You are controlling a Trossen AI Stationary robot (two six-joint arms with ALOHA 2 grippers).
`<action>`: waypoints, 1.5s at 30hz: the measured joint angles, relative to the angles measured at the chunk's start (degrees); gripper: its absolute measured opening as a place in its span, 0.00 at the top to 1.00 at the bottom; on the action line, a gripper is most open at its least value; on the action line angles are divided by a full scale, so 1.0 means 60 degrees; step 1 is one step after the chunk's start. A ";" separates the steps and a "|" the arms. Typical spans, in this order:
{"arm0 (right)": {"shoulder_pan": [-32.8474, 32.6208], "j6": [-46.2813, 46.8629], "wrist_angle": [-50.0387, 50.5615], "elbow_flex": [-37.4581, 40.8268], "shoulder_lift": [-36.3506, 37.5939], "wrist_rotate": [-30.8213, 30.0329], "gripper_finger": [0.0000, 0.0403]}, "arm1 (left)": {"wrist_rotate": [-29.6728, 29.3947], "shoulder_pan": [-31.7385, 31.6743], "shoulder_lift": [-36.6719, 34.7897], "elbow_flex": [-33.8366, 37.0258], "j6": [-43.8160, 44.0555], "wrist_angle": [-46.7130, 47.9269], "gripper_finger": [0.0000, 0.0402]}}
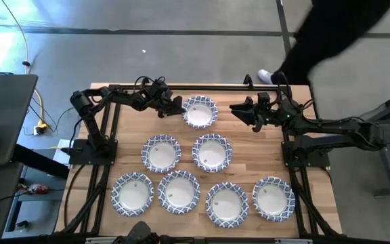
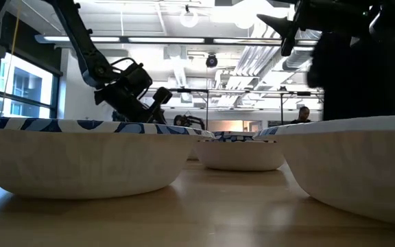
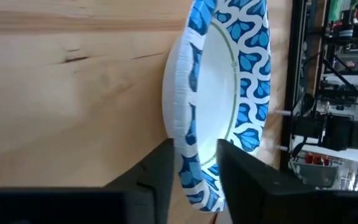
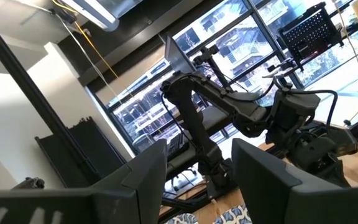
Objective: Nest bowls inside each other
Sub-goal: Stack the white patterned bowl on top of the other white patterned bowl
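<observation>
Several white bowls with blue patterned rims sit base down on the wooden table (image 1: 249, 169), singly, in rows. The far bowl (image 1: 200, 112) stands alone near the far edge. My left gripper (image 1: 179, 107) is at that bowl's left rim, closing on it; the left wrist view shows the same bowl (image 3: 219, 81) between the fingers. My right gripper (image 1: 239, 110) hovers high to the right of this bowl, open (image 4: 197, 168), with nothing between its fingers. My left gripper is closing on the far bowl's rim (image 3: 194, 165) on the side facing the table's left. One finger (image 3: 160, 168) lies against the outer wall and the other finger (image 3: 244, 171) reaches inside the bowl. The fingers slant down from the table's left. The bowl rests on the table.
Two bowls (image 1: 160, 153) (image 1: 212, 152) form a middle row, and several more (image 1: 179, 192) line the near edge. A person in dark clothing (image 1: 330, 34) stands beyond the far right corner. In the low view, near bowls (image 2: 81, 154) (image 2: 362, 165) fill the foreground.
</observation>
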State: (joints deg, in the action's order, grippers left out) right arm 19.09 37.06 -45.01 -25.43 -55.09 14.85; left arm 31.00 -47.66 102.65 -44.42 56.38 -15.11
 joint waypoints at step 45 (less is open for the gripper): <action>0.0053 -0.0202 0.0095 0.0000 0.0000 0.0088 0.57 | 0.2654 0.0711 -0.0091 -0.0007 0.2401 -0.3740 0.99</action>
State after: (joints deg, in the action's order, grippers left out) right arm 19.41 35.85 -44.44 -25.43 -55.09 15.38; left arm 46.93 -43.39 102.10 -44.47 70.78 -37.55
